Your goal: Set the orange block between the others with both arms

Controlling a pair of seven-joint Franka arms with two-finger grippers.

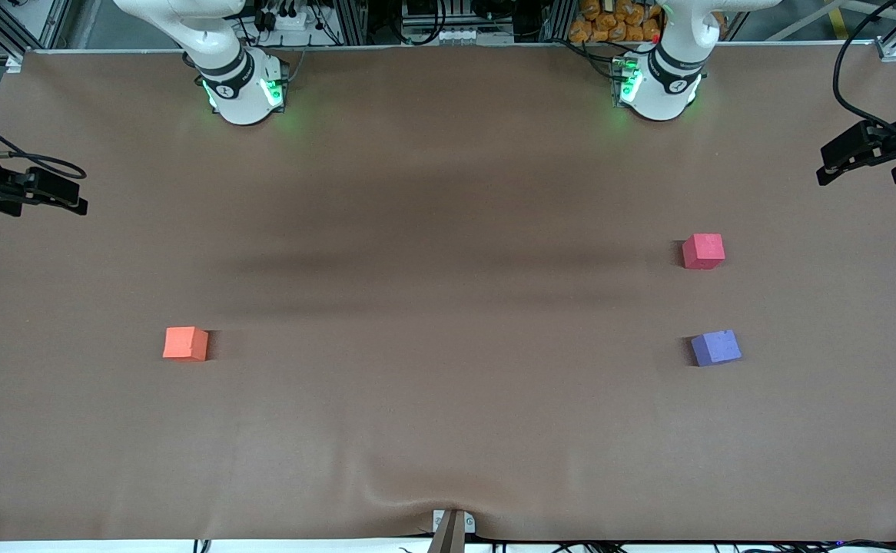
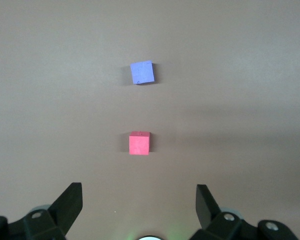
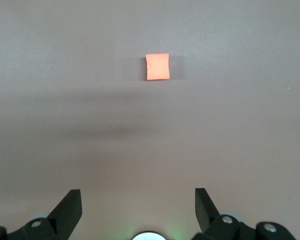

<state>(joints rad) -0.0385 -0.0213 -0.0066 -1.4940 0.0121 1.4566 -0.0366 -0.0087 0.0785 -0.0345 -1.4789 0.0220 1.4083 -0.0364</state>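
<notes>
The orange block [image 1: 185, 343] lies alone on the brown table toward the right arm's end; the right wrist view shows it too [image 3: 157, 66]. Toward the left arm's end, the pinkish-red block [image 1: 703, 251] lies farther from the front camera than the purple-blue block [image 1: 715, 347], with a bare gap between them. Both also show in the left wrist view, the red one [image 2: 139, 143] and the purple-blue one [image 2: 142, 72]. My left gripper [image 2: 139, 192] hangs high over the table near its own base, open and empty. My right gripper [image 3: 138, 197] hangs likewise, open and empty, well away from the orange block.
The arm bases, the right one [image 1: 244, 88] and the left one [image 1: 659, 84], stand at the table's back edge with green lights. Black devices with cables jut in at each end of the table, one by the right arm's end [image 1: 25, 190], one by the left arm's [image 1: 874, 146]. The brown cover [image 1: 448, 430] wrinkles near the front edge.
</notes>
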